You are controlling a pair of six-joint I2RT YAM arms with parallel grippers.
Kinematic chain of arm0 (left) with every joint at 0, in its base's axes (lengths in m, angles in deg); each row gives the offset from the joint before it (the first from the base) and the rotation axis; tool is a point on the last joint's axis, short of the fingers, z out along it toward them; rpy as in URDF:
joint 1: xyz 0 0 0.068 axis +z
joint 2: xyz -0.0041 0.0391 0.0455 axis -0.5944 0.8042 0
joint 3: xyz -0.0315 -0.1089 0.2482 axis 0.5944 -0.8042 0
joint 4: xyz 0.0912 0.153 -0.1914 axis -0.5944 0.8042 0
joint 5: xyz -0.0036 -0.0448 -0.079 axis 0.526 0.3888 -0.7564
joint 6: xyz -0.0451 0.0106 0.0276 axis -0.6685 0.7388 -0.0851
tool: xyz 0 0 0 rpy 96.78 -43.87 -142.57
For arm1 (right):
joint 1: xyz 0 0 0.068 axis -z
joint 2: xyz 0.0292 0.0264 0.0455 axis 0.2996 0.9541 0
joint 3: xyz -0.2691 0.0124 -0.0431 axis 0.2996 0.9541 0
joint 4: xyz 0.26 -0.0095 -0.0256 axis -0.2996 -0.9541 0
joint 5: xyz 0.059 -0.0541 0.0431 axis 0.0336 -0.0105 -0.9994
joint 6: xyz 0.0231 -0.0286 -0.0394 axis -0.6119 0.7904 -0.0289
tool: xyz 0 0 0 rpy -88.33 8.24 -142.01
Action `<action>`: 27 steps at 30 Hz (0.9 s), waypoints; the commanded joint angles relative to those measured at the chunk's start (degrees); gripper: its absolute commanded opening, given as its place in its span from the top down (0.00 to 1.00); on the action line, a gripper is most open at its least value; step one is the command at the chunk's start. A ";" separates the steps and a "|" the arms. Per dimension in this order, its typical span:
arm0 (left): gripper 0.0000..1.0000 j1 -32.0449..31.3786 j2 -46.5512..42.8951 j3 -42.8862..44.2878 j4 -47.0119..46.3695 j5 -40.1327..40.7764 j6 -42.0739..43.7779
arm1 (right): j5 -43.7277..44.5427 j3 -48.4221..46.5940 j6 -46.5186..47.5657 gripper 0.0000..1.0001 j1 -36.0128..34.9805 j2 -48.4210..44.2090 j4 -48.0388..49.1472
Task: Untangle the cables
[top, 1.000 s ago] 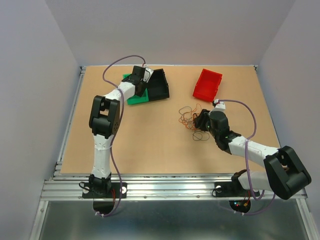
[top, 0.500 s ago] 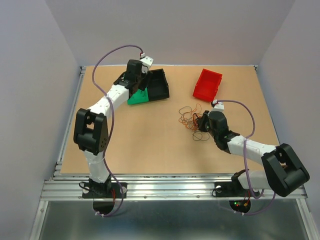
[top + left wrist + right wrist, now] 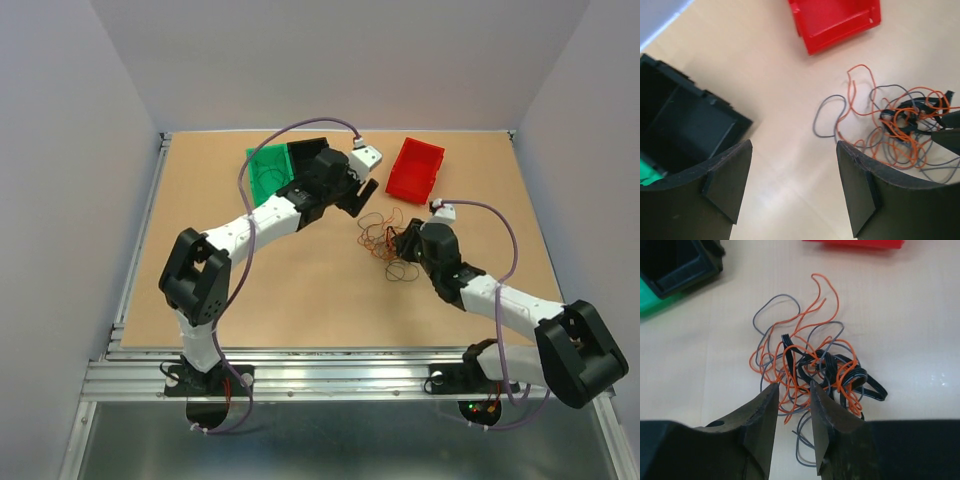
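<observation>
The cables (image 3: 805,365) lay in one small heap on the table (image 3: 280,290), a bit right of the middle and closer to the far edge than to the near one. The heap was longer from near to far than from side to side.

The right gripper (image 3: 793,392) was the nearer one. It sat low at the right side of the heap and pointed toward the left. Its two fingers were only a little way apart, and orange strands ran into the thin gap between them. They did not look squeezed onto a strand. The rest of the heap lay straight ahead of the tips.

The left gripper (image 3: 795,185) hung over the table on the far-left side of the heap, just beside it but not touching. Its fingers were spread wide and held nothing. From there, the heap lay off to its right.

I saw three colours of wire: orange, grey and black. They crossed too much for me to count each strand. There were three bins: one red bin (image 3: 415,168) just beyond the heap by the far edge, one black bin (image 3: 685,120) to the left of it, and one green bin (image 3: 265,170) touching the black one.
</observation>
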 commanded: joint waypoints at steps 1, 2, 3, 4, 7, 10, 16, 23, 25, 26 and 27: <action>0.21 -2.26 3.53 1.38 -5.38 -3.76 -3.11 | 7.42 1.16 -2.10 0.62 -0.40 -5.42 -2.15; 0.21 -2.88 4.06 1.20 -5.91 -3.94 -3.29 | 8.04 1.34 -2.10 0.62 -0.40 -6.13 -2.77; 0.21 -3.49 4.59 1.11 -6.26 -4.03 -3.55 | 8.83 1.42 -2.45 0.61 -0.40 -6.75 -3.47; 0.21 -3.93 5.73 1.11 -6.53 -4.72 -3.99 | 9.71 1.43 -2.62 0.60 -0.40 -7.19 -4.26; 0.21 -5.43 6.71 0.06 -6.97 -5.96 -4.34 | 12.79 1.34 -3.24 0.56 -0.40 -7.46 -6.90; 0.21 -5.78 6.27 -2.14 -7.76 -6.22 -4.17 | 14.20 0.55 -3.77 0.55 -0.14 -6.06 -7.69; 0.22 -5.78 6.70 -5.04 -7.59 -7.54 -3.38 | 14.11 -0.77 -4.30 0.53 0.39 -2.55 -8.31; 0.27 -5.87 8.55 -3.73 -6.09 -8.77 -3.46 | 10.96 -2.44 -4.30 0.91 0.65 -0.17 -8.93; 0.30 -5.78 8.82 -3.72 -5.92 -8.34 -3.11 | 8.42 -2.44 -3.68 0.99 0.56 -0.60 -8.93; 0.30 -5.87 8.73 -3.64 -5.92 -8.07 -2.94 | 7.44 -2.35 -3.25 0.99 0.56 -0.95 -8.93; 0.31 -5.78 8.47 -3.81 -6.00 -7.55 -2.85 | 6.56 -2.18 -2.81 0.99 0.65 -2.17 -8.93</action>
